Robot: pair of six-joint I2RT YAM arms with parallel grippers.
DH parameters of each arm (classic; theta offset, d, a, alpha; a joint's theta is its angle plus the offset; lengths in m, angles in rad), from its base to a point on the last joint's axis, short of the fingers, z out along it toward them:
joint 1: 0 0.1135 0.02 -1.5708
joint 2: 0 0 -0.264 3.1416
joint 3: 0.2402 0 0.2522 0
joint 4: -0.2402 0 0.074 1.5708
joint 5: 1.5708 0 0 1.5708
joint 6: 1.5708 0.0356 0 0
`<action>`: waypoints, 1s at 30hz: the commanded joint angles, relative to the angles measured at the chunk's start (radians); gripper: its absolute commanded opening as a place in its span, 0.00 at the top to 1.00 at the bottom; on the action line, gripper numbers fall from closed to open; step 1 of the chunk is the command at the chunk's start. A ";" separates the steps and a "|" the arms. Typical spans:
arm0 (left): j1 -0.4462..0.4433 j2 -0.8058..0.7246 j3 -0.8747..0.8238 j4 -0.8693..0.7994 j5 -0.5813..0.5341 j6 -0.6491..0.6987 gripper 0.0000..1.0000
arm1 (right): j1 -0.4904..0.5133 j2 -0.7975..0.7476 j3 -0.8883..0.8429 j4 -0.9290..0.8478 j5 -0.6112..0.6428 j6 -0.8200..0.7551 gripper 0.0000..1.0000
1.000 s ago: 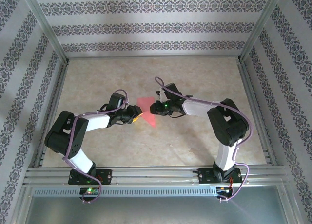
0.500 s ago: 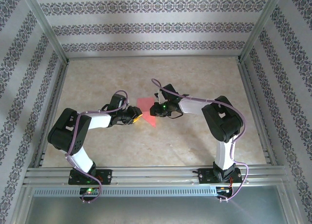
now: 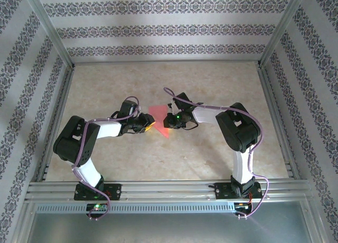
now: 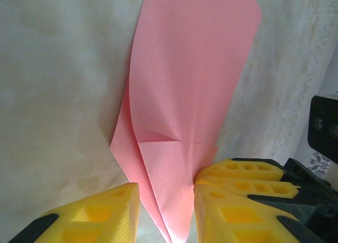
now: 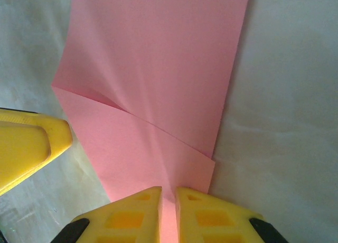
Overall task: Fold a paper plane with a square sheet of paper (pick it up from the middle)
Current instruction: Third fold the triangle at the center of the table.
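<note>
Sheet (image 5: 153, 68) | under nearly shut right jaws | between parted left jaws

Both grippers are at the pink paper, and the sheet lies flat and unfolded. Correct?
Not quite. The paper is already folded: the left wrist view shows creases and overlapping layers narrowing to a point. The rest stands: the left gripper and the right gripper are both at it.
</note>
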 commanded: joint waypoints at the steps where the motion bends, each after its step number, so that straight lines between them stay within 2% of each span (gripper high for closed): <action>1: -0.009 0.021 0.028 -0.008 -0.015 0.015 0.67 | -0.010 0.029 0.013 -0.023 0.013 -0.003 0.84; 16: -0.008 0.057 0.084 -0.091 -0.047 0.052 0.70 | -0.014 0.032 0.006 -0.022 0.011 -0.005 0.85; 21: -0.006 0.071 0.102 -0.075 -0.028 0.068 0.77 | -0.013 0.037 0.008 -0.022 0.010 -0.006 0.85; 27: -0.006 0.081 0.115 -0.082 -0.017 0.087 0.90 | -0.017 0.011 0.029 -0.010 -0.005 -0.022 0.85; 30: -0.008 0.071 0.128 -0.116 -0.029 0.093 0.95 | -0.027 -0.052 0.035 0.004 -0.007 -0.050 0.81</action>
